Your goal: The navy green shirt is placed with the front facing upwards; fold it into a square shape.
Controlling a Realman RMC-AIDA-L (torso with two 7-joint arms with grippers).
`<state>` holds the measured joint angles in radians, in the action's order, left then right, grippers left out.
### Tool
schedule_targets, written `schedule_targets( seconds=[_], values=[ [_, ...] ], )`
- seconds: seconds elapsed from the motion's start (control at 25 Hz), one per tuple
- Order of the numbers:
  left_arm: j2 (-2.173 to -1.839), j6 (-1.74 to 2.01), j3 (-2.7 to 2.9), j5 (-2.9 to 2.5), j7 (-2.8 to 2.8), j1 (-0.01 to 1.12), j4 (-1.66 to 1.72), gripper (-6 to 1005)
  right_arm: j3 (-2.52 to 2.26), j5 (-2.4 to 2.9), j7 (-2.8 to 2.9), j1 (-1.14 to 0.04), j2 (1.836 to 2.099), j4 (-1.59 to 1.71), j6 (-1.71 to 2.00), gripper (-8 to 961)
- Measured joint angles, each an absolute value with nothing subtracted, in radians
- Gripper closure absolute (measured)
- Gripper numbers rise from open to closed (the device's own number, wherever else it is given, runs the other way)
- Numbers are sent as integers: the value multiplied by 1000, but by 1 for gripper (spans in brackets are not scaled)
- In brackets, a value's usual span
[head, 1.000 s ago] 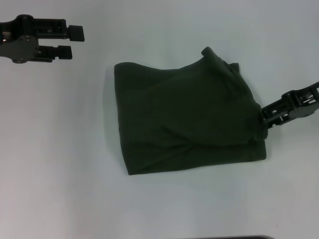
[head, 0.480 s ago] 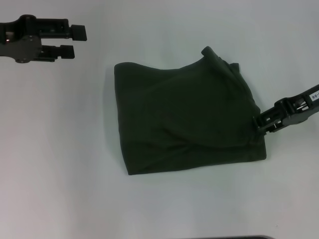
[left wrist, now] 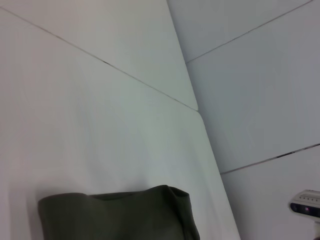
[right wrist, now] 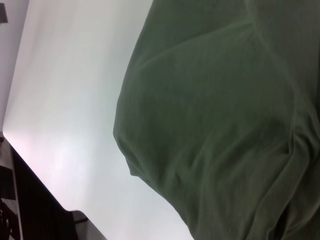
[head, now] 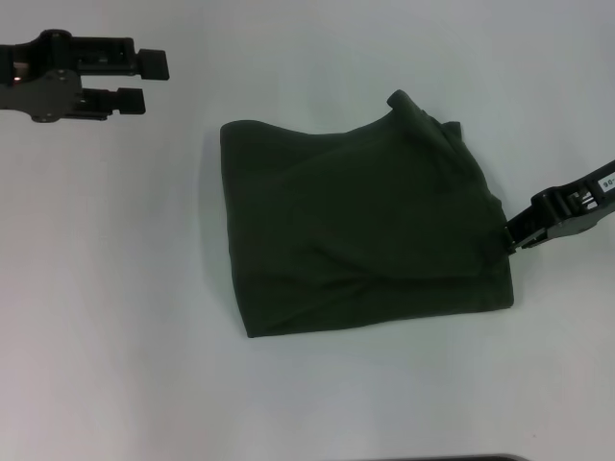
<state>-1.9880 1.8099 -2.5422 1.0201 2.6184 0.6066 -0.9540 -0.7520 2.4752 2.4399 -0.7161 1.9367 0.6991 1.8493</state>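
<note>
The navy green shirt (head: pixel 356 230) lies folded into a rough, rumpled rectangle in the middle of the white table (head: pixel 96 307), with no lettering showing. A bunched corner sticks up at its far right. My right gripper (head: pixel 512 235) sits at the shirt's right edge, its tip touching the cloth. My left gripper (head: pixel 142 82) hovers open and empty at the far left, well clear of the shirt. The left wrist view catches one end of the shirt (left wrist: pixel 120 215). Most of the right wrist view is filled by the shirt (right wrist: pixel 225 125).
A dark strip (head: pixel 432 458) shows at the table's near edge. The left wrist view shows the table's far corner (left wrist: pixel 197 110), floor seams beyond it and a small white device (left wrist: pixel 306 208). White table surface surrounds the shirt.
My right gripper pushed slightly in over the shirt's right edge, then drew back to the right, its tip at the edge. Neither the shirt nor the left gripper has moved.
</note>
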Motion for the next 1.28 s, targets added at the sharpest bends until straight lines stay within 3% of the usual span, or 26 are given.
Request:
schedule_targets(
  seconds=[0.44,1.28],
  values=[
    [-1989,1811,-2545,1020,2618,607,-954,238,-750,2509,2459,-713,1917,794,1953,922],
    [-1997,1801,-2545,1020,2618,607,-951,239,-761,2634,2465,-718,1919,688,1843,926]
  ],
)
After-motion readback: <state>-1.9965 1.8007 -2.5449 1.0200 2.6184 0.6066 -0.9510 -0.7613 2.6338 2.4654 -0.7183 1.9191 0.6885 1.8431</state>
